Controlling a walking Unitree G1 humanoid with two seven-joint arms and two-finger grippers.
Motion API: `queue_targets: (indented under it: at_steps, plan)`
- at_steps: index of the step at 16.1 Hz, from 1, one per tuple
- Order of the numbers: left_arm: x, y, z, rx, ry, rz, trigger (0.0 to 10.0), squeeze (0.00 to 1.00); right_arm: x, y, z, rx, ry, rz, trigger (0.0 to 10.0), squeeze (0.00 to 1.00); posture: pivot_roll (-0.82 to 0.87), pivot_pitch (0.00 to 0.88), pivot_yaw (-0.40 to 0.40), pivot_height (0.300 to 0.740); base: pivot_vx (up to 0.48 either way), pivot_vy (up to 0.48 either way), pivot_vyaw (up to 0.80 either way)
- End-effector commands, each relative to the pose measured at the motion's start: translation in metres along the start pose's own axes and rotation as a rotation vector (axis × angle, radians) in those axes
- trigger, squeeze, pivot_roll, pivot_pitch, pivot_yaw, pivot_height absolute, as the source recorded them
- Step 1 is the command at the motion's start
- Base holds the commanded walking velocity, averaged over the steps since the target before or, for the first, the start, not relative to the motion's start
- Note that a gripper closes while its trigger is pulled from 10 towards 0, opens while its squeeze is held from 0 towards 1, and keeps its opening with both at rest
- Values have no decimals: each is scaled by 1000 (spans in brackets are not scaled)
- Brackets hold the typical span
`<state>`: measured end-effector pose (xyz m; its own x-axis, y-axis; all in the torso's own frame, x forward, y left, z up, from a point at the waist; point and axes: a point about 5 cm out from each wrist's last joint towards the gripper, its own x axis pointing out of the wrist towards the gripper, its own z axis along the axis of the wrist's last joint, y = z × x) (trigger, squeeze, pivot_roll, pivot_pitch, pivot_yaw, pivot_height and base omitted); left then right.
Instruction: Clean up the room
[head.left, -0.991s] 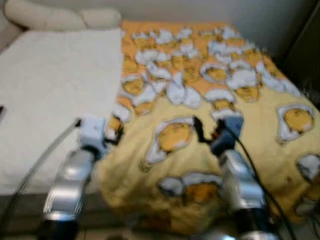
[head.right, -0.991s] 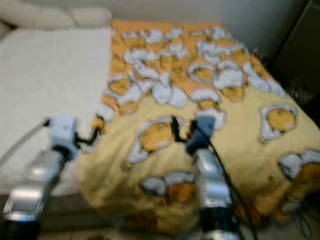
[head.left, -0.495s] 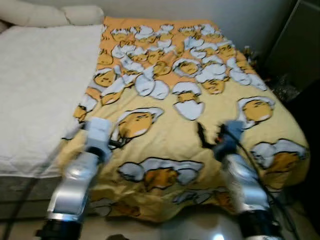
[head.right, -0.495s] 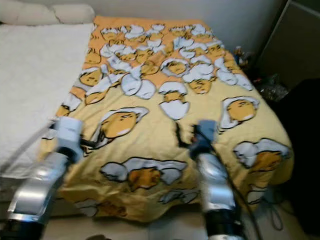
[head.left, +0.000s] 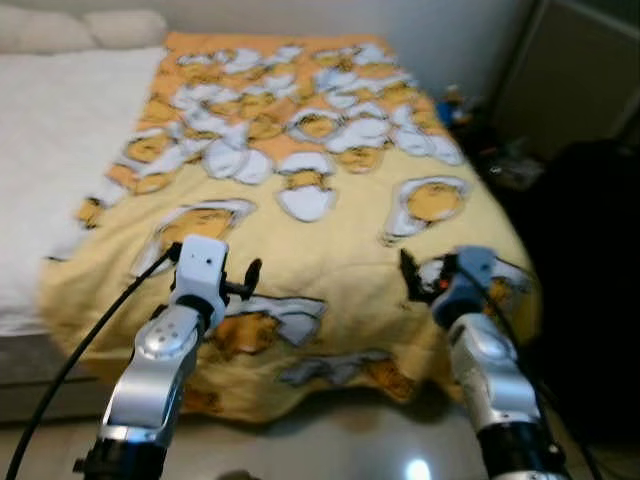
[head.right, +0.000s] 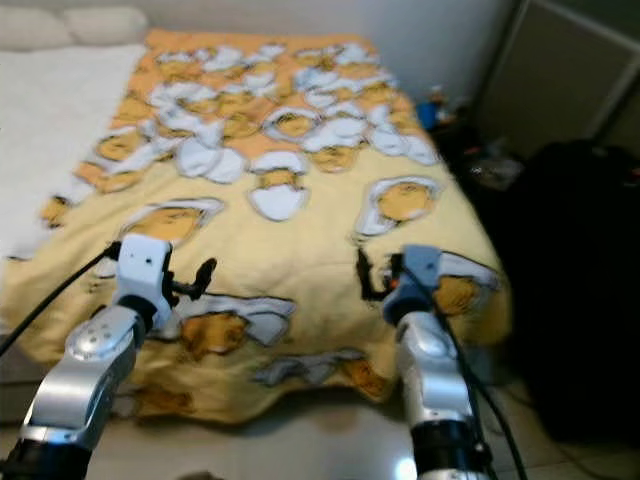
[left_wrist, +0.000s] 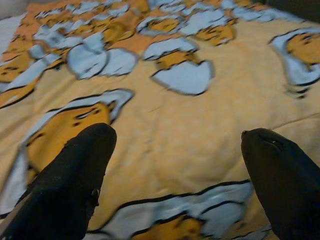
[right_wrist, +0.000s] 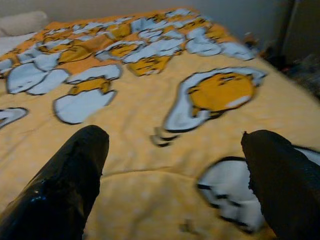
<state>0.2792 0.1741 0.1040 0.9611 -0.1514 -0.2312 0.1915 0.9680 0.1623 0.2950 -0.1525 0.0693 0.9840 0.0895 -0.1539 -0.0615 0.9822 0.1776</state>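
Head stereo pair looking down over the blanket (head.left: 330, 190), wrist cameras close above it, facing along it

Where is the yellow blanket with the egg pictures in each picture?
Left eye view: the yellow blanket covers the bed's middle, beyond both open claws.
Right eye view: same blanket, spread mid-picture.
Left wrist view: blanket lies past the left claw.
Right wrist view: blanket lies past the right claw.
Shared landmark: the white eggshell print, also.
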Motion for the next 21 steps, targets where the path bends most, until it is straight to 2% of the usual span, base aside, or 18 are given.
queue_targets:
  at_steps: [1,4,5,14,17,19,21]
  plan:
    - [-1,5,1,10,-1,15,10000,0,2,7,2,7,-7,19,10000,1000,3,0,-16,740,0,-398,0]
    - [-1,5,1,17,2,11,10000,0,2,7,1,4,-3,19,10000,1000,3,0,-16,740,0,-398,0]
    - [0,4,0,1,4,13,10000,0,3,8,0,10,5,17,10000,0,3,0,-16,740,0,0,-569]
    - [2,2,-1,-4,9,21,10000,0,2,2,-6,5,36,-13,10000,0,0,0,-21,740,0,0,-800]
    - [2,5,-3,-13,11,46,10000,0,2,5,-9,6,44,-16,10000,0,-2,0,-23,740,0,0,-800]
    - [2,3,-5,23,-16,62,10000,0,-1,2,-12,7,50,-36,10000,0,0,0,-27,740,0,0,-800]
    - [2,2,-3,-6,-33,59,10000,0,-2,-2,-13,7,53,-50,10000,0,1,0,-28,740,0,0,-800]
